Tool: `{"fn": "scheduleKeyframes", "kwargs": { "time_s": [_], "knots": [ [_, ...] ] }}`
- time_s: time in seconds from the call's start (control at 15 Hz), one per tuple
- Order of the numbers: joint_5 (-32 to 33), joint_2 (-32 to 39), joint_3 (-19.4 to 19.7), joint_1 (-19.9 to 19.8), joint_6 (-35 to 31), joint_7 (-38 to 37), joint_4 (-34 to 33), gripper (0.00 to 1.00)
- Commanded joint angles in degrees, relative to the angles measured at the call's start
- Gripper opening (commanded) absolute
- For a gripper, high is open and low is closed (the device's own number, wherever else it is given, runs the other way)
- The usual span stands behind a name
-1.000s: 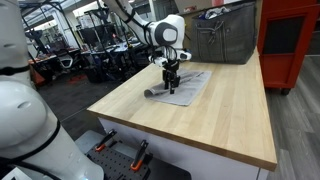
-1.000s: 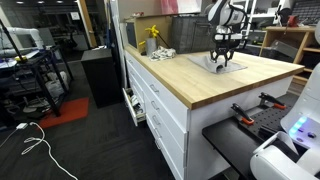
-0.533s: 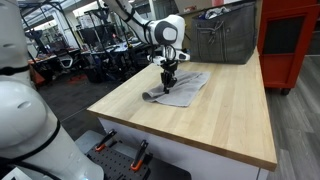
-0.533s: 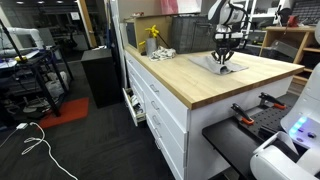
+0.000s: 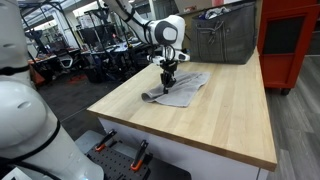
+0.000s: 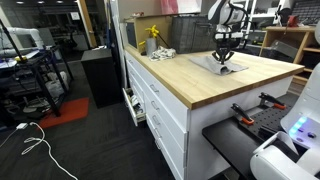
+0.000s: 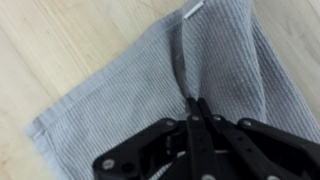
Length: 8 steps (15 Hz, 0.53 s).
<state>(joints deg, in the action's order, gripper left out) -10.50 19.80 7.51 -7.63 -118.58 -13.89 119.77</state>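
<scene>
A grey ribbed cloth [image 7: 110,95] lies flat on the wooden table top [image 5: 215,125], and both exterior views show it [image 5: 185,88] [image 6: 229,67]. My gripper [image 7: 196,102] points down at a slight tilt onto the cloth's middle. Its two black fingers are pressed together, pinching a raised fold of the fabric that runs away from the fingertips. In the exterior views the gripper [image 5: 168,84] [image 6: 223,60] stands slightly tilted on the cloth, tips at table level. A small white tag [image 7: 193,10] shows at the cloth's far edge.
A grey fabric bag [image 5: 226,38] and a red cabinet [image 5: 292,40] stand behind the table. A yellow object [image 6: 152,36] and a pile of white cloth sit at the table's far end. Drawers [image 6: 160,110] run along the table's side; clamps lie on a lower bench [image 6: 265,105].
The fingers have closed from part open to shut, gathering a ridge of cloth between them. The cloth's near corner has drawn in slightly. The arm has stayed in place.
</scene>
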Motion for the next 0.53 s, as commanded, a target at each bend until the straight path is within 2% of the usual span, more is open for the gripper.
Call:
{"fn": "scheduleKeyframes", "kwargs": {
  "time_s": [0.0,0.07,0.13,0.2,0.4,0.47],
  "knots": [
    [0.57,-1.72,0.85,0.19,1.09,-1.86,0.09,0.01],
    [0.50,-2.03,0.90,0.15,1.01,-2.01,0.16,0.12],
    [0.42,-2.29,0.90,0.13,0.99,-2.06,0.18,0.30],
    [0.39,-2.46,0.93,0.11,1.10,-1.97,0.12,0.08],
    [-0.03,-3.13,0.74,-0.01,2.02,-1.12,-0.04,0.00],
    [-0.15,-3.21,0.64,-0.05,2.37,-0.83,-0.13,0.00]
  ]
}}
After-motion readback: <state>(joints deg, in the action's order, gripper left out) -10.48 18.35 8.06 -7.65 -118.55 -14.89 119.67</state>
